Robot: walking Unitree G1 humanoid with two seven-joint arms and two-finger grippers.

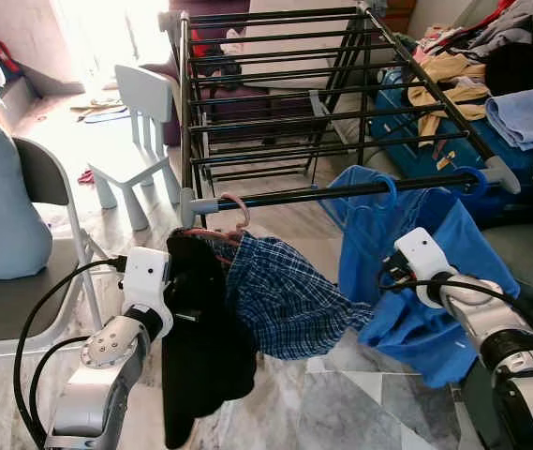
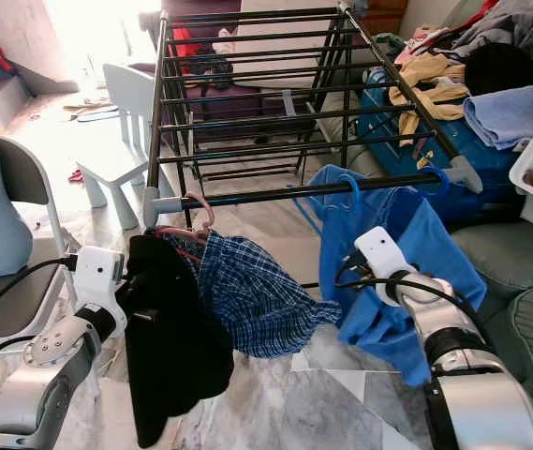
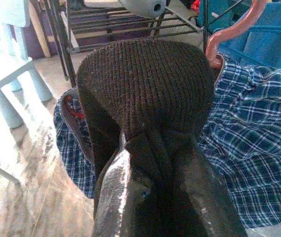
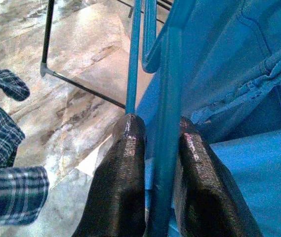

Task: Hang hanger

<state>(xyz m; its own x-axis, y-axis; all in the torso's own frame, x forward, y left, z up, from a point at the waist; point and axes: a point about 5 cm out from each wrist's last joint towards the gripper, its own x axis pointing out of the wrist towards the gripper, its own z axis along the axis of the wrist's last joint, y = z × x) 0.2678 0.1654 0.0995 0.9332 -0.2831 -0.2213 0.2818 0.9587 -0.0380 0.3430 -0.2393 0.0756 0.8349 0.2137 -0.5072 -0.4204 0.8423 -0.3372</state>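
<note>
So the drying rack (image 1: 275, 103) took up the upper middle of the frame, black bars running back from a front rail. A pink hanger (image 1: 235, 208) was hooked over that front rail toward its left end, carrying a blue plaid shirt (image 1: 285, 291) that sagged down into the center of the frame. A black garment (image 1: 205, 356) hung just left of the plaid one, lower center-left.

The left gripper (image 3: 145, 197) was at the lower left, jaws pressed together on that dark fabric; the wrist view had knit cloth bunched right over the fingertips, with the pink hook and plaid just beside it.

Right of center, a blue shirt (image 1: 416, 281) hung on a blue hanger (image 1: 383, 192) whose hook sat over the same front rail, near its right end. The right gripper (image 4: 157, 197) was down at the lower right against that shirt, jaws closed on a thin blue bar of the hanger, one black finger on each side.

A white kids' chair (image 1: 140, 141) stood at upper left, a grey chair (image 1: 22, 234) at the left edge, and a pile of clothes (image 1: 491, 75) at upper right.
</note>
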